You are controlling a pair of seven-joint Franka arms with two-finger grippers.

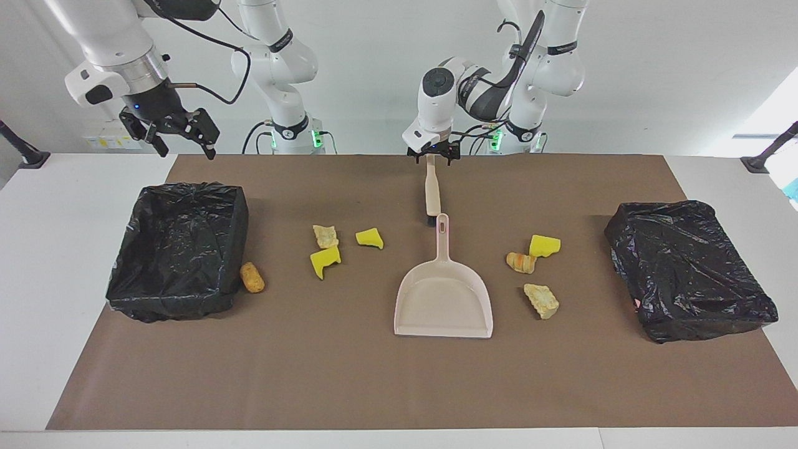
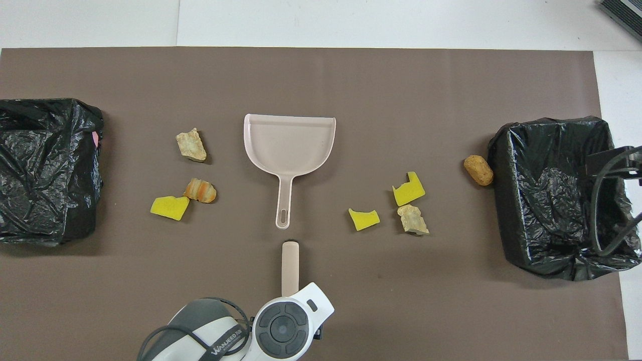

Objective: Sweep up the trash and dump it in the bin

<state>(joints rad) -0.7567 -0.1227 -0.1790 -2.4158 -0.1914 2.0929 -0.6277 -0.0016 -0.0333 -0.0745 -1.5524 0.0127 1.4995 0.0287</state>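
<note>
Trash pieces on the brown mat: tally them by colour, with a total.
Bright yellow sponge chunks: 3
Tan-to-orange bread-like lumps: 4
Total: 7

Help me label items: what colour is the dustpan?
The dustpan is pale beige-pink, clearest in the overhead view.
</note>
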